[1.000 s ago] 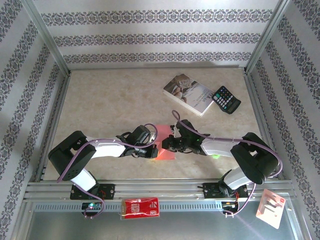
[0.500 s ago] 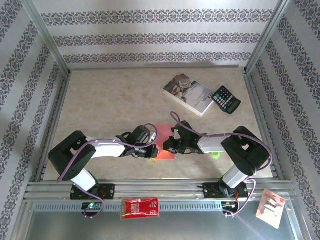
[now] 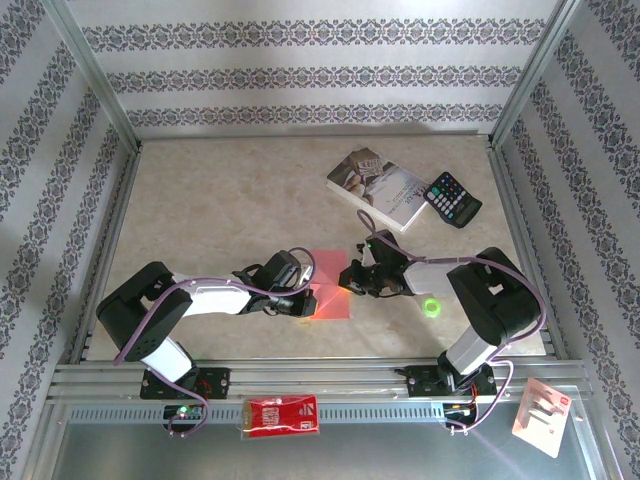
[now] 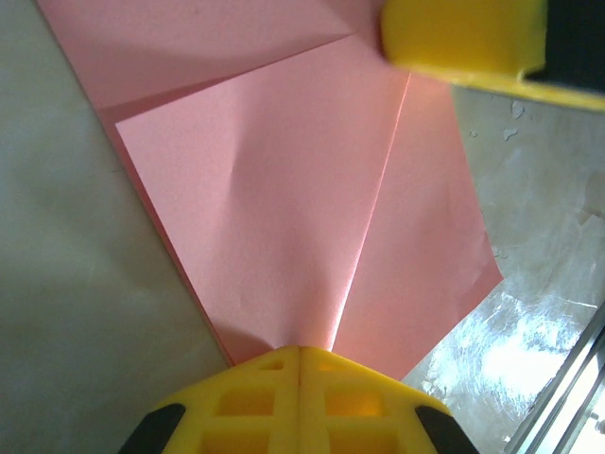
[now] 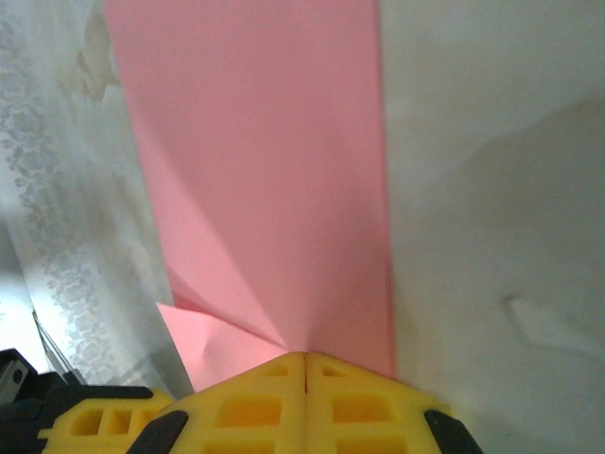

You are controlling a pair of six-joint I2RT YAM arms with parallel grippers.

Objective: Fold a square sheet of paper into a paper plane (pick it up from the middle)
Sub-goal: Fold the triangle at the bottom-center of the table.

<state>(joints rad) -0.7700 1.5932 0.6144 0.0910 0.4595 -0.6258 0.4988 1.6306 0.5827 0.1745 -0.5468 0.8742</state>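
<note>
Moved since a second ago: right gripper (image 3: pixel 351 280), now farther from the near rail (image 3: pixel 320 372) and more to the right, with more of the sheet (image 3: pixel 330 287) uncovered between both grippers. Presses on the sheet's right edge, fingers pressed together on the paper. Left gripper (image 3: pixel 307 303): unchanged in place, fingers likewise closed tight on the sheet's opposite edge.

Sheet: near the table's (image 3: pixel 220 220) front middle, lying folded on the surface under the two grippers. Carries one straight crease from the left fingertips toward the right gripper's yellow pad (image 4: pixel 463 38), plus a second layer showing along one side edge. Near edge short of the rail, with a strip of bare table between.

Open room: broad bare surface to the left and toward the far wall. Book (image 3: pixel 378 188) and calculator (image 3: pixel 452 199) far right, touching each other, well apart from the sheet. Green spot (image 3: pixel 432 307) just right of the right gripper. Red packet (image 3: pixel 281 415) beyond the rail, off the table.
</note>
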